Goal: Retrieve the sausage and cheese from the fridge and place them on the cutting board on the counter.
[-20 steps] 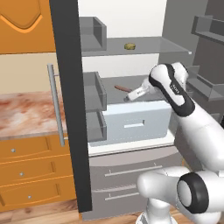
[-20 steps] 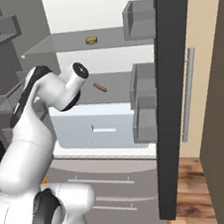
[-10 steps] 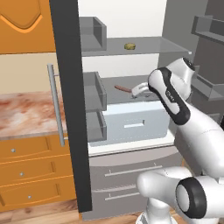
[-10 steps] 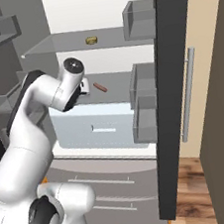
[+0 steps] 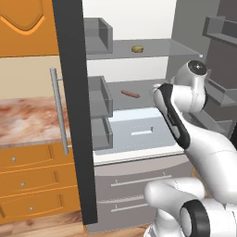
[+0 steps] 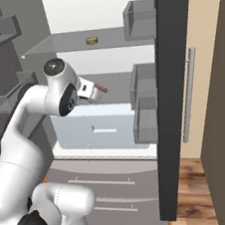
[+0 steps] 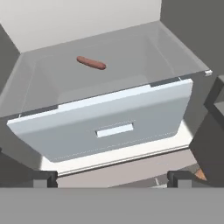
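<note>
The fridge (image 5: 74,139) is standing with both doors swung wide, showing its white inside. The sausage (image 5: 130,94) is lying on the glass shelf (image 5: 139,99) just above the pale drawer (image 5: 139,134), toward the far side of that shelf and nothing touching it; in the hand view it (image 7: 91,63) is sitting far behind the drawer's front panel (image 7: 109,127). A small yellowish round thing (image 5: 137,48) is resting on the upper shelf, near the middle; whether it is the cheese is too small to tell. The gripper (image 7: 111,177) is hanging in front of the fridge with its jaws standing wide apart and holding nothing, its two dark fingertips (image 7: 43,177) showing at the bottom of the hand view, well short of the sausage. In the right base view the hand (image 6: 86,90) is pointing toward the shelf, with the sausage's end (image 6: 102,89) peeking out just beyond it. To the left of the fridge, the marbled surface (image 5: 28,120) is sitting over orange drawers (image 5: 32,180).
</note>
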